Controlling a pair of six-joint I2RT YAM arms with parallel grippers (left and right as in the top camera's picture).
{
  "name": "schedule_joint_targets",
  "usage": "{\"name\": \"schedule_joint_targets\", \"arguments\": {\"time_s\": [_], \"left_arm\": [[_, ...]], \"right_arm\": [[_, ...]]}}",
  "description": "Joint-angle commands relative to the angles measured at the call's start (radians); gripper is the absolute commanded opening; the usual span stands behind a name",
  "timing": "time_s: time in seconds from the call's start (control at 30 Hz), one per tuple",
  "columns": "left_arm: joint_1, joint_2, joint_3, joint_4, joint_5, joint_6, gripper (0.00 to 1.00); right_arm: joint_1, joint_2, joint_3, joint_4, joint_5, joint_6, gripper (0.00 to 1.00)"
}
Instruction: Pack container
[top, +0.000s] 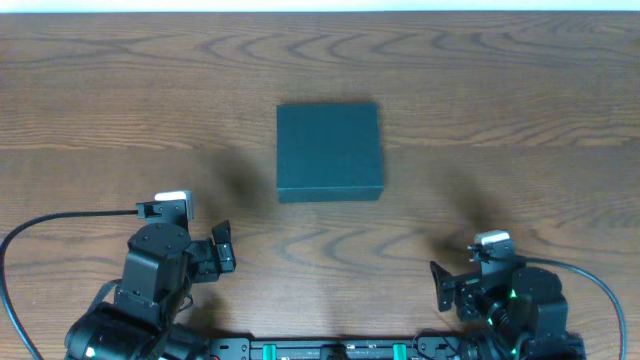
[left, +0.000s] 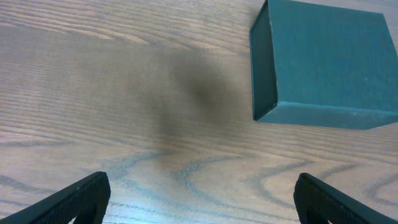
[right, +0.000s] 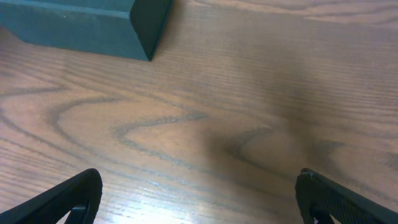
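Overhead: the surface (top: 100, 80) is viewed straight down from afar. Wrist views: taken low and close, angled forward. The container (top: 329, 152) is shared by all three, at upper right in the left wrist view, upper left in the right.

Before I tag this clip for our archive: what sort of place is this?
Probably a robotics lab bench rather than a home or shop: a wood-grain table holding one closed teal box, with a left arm and a right arm mounted at its near edge.
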Motion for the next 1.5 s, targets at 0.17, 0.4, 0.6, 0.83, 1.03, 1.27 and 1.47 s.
{"name": "schedule_joint_targets", "arguments": {"time_s": [0.17,0.4,0.6,0.83,1.03,1.27,1.47], "left_arm": [[-0.002,-0.002,0.011,-0.003,0.003,0.0,0.95],[-0.002,-0.002,0.011,-0.003,0.003,0.0,0.95],[-0.002,-0.002,0.011,-0.003,0.003,0.0,0.96],[-0.002,-0.002,0.011,-0.003,0.003,0.0,0.95],[-0.002,-0.002,0.011,-0.003,0.003,0.0,0.96],[-0.002,-0.008,0.008,-0.042,-0.034,0.087,0.95],[0.001,-0.067,-0.114,0.003,0.004,0.304,0.95]], "right_arm": [[-0.018,-0.134,-0.077,-0.007,0.016,-0.023,0.99],[-0.018,-0.156,-0.108,-0.052,0.019,-0.023,0.99],[-0.018,-0.156,-0.108,-0.048,0.02,-0.023,0.99],[-0.018,-0.156,-0.108,-0.048,0.02,-0.023,0.99],[-0.018,-0.156,-0.108,-0.048,0.02,-0.023,0.99],[-0.018,-0.156,-0.108,-0.048,0.02,-0.023,0.99],[-0.018,-0.156,-0.108,-0.048,0.02,-0.023,0.99]]}}
